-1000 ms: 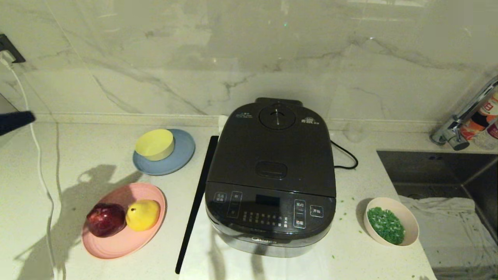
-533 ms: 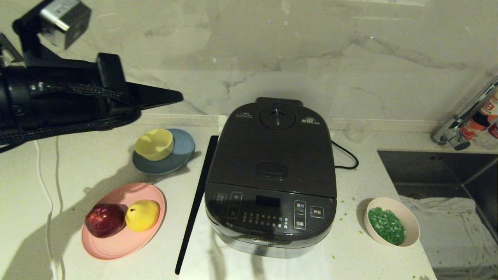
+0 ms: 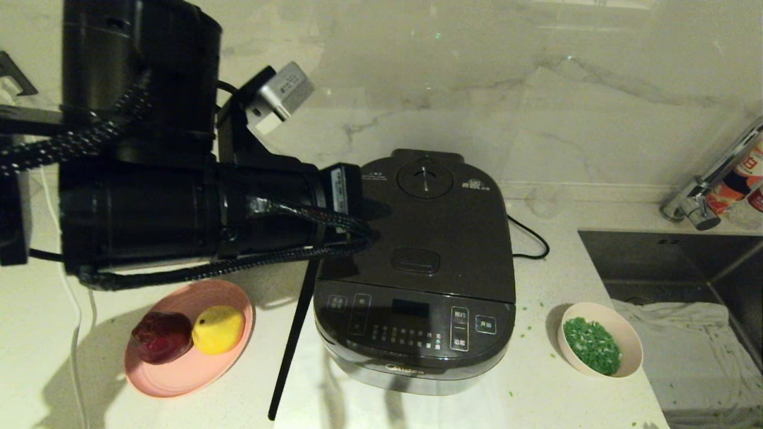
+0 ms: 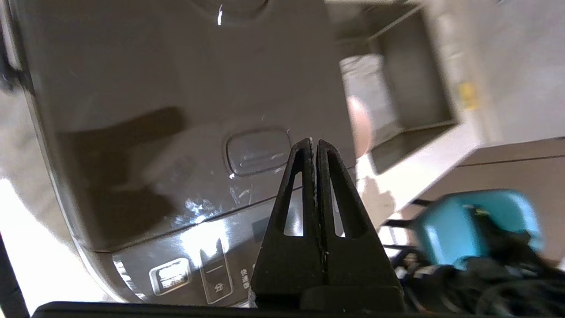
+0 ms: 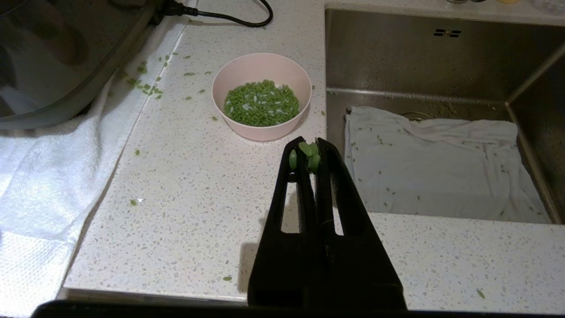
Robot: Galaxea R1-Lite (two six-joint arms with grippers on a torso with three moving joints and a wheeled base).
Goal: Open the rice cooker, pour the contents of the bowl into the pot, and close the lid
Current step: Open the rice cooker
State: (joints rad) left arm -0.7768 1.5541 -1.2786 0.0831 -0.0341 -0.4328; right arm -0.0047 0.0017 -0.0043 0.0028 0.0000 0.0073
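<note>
The dark rice cooker (image 3: 417, 322) stands mid-counter with its lid (image 3: 441, 220) down, so the pot is hidden. My left arm (image 3: 179, 208) reaches in from the left over the lid. In the left wrist view the left gripper (image 4: 313, 142) is shut and empty, just beside the rectangular latch button (image 4: 258, 152) and above the lid. The pale pink bowl (image 3: 630, 344) with green contents (image 3: 591, 344) sits right of the cooker. My right gripper (image 5: 311, 150) hovers shut near the counter's front edge, short of the bowl (image 5: 265, 131); a few green bits stick at its tips.
A pink plate (image 3: 179, 381) with a red and a yellow fruit lies front left. A black strip (image 3: 295, 333) runs along the cooker's left side. The sink (image 3: 667, 262) with a white cloth (image 5: 437, 172) is at right, with the faucet (image 3: 709, 185) behind. Green bits are scattered on the counter.
The left arm has swung in from the far left to above the cooker's lid, and it now covers the yellow bowl and blue plate. The cooker and the pink bowl have not moved.
</note>
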